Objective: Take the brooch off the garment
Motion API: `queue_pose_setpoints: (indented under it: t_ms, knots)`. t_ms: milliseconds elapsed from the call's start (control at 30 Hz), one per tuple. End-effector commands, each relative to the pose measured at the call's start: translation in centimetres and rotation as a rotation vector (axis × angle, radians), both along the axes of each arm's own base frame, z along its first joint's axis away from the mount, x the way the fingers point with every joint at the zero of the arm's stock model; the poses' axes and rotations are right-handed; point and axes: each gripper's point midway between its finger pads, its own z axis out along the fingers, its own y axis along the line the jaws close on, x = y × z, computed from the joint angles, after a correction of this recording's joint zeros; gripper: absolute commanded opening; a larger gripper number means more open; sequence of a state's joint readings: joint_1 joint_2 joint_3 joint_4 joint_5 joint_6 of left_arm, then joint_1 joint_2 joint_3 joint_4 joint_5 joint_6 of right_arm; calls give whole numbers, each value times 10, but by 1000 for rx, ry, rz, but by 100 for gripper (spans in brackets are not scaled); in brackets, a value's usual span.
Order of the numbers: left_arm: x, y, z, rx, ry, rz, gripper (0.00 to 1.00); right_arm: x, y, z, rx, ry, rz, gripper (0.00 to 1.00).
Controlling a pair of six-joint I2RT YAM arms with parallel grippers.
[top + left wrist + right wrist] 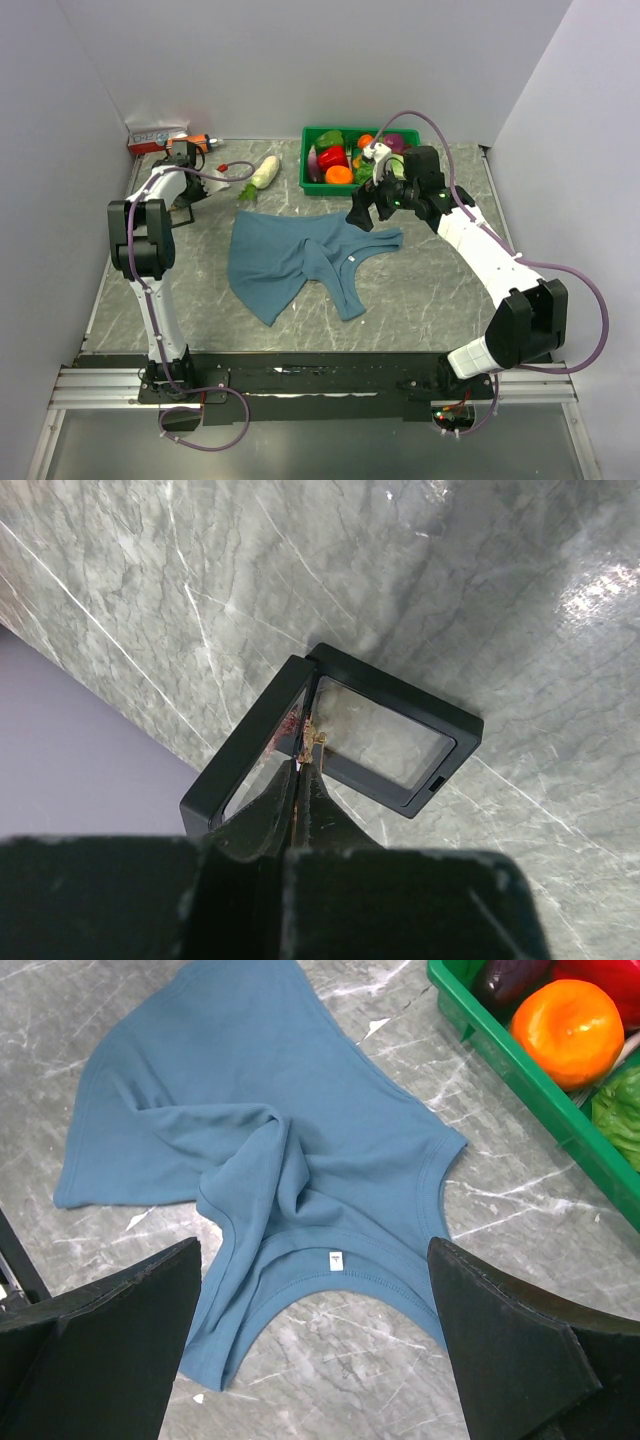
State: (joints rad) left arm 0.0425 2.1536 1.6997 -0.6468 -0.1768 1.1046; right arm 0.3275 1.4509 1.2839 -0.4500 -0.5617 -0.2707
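The brooch (313, 736), a tiny golden ornament with a reddish part, sticks out from the tips of my left gripper (302, 767), which is shut on it. It hangs over the hinge of an open black display case (392, 742) on the marble table. The teal garment (290, 258) lies crumpled in the middle of the table, its white neck label (335, 1260) facing up. My right gripper (312, 1260) hovers open above the neckline, one finger on each side and nothing between them.
A green bin (318, 185) of toy fruit and vegetables stands at the back, just behind the right gripper (366, 208). A white radish (265, 172) and a red-and-white box (156, 138) lie at the back left. Grey walls close in both sides.
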Motion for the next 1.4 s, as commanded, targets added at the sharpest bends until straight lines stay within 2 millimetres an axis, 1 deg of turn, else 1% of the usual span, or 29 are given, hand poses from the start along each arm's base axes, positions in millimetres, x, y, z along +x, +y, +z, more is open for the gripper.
queue_pose_setpoints:
  t_ms: [0,167,267,300,367,400,500,900,1100,1300,1367]
  knots:
    - [2,1,2,-5,-12,25,1,8,4,16,10,-54,11,100]
    - [-4,-2,-1,-7,10,35,3,10,5,16,11,-56,11,100]
    - [-6,-6,1,-21,10,40,8,9,5,15,13,-53,13,100]
    - [-6,-6,2,-26,7,48,12,9,6,15,15,-54,13,100]
    - [-6,-9,4,-32,2,49,15,9,5,15,15,-52,13,100]
    - [-7,-10,5,-38,2,54,18,9,5,14,13,-49,12,100]
    - [-9,-12,5,-43,2,57,22,9,6,14,17,-48,14,100]
    - [-17,-17,2,-54,11,81,27,7,5,14,17,-52,13,100]
    - [-19,-26,3,-94,12,95,31,6,5,16,19,-56,13,100]
    - [-26,-35,9,-147,12,119,34,6,5,15,19,-56,15,100]
    - [-27,-38,16,-180,-1,135,35,6,5,16,18,-59,16,100]
